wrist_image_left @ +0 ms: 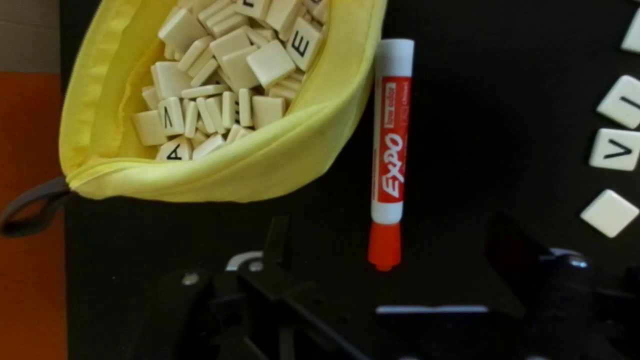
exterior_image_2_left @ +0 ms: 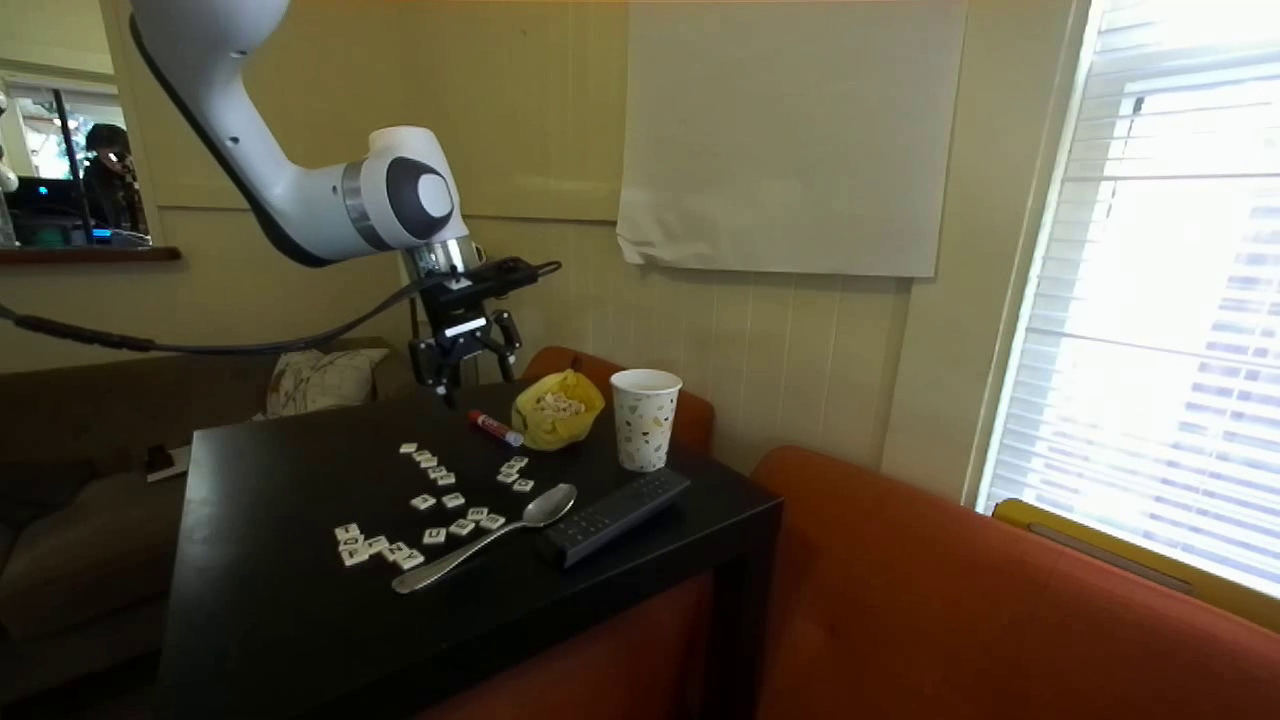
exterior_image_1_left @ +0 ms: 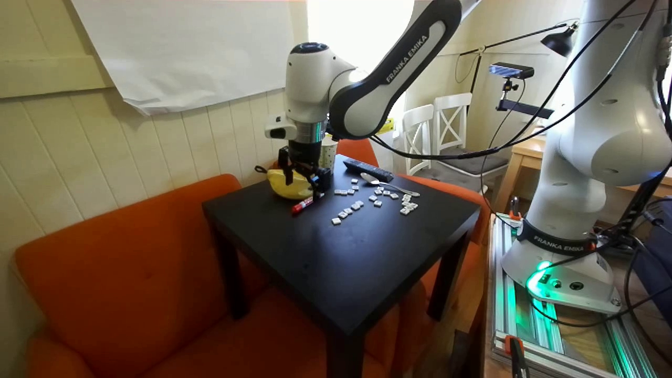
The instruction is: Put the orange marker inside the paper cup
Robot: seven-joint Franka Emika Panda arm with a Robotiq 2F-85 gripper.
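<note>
One marker (wrist_image_left: 392, 145), one cup (exterior_image_2_left: 645, 425), one pincer (exterior_image_2_left: 478, 387)

Arm (exterior_image_2_left: 320, 212) bent, claw (exterior_image_2_left: 478, 386) ptd dn w/ jaws spread.

Tiles (wrist_image_left: 270, 63) in pouch (wrist_image_left: 270, 162); spoon (exterior_image_2_left: 490, 538), remote (exterior_image_2_left: 618, 517); cushion (exterior_image_2_left: 325, 382), seemingly.

In an exterior view, the marker (exterior_image_2_left: 495, 428) lay on the worktop (exterior_image_2_left: 270, 490) just left of the pouch (exterior_image_2_left: 556, 432), which held tiles (exterior_image_2_left: 558, 405), and the cup (exterior_image_2_left: 645, 420) stood to the pouch's right. Before the cup lay the remote (exterior_image_2_left: 617, 517), with the spoon (exterior_image_2_left: 490, 541) at its left and loose tiles (exterior_image_2_left: 423, 501) scattered behind and left of the spoon. The gripper (exterior_image_2_left: 476, 385) hung over the worktop, near the marker.
</note>
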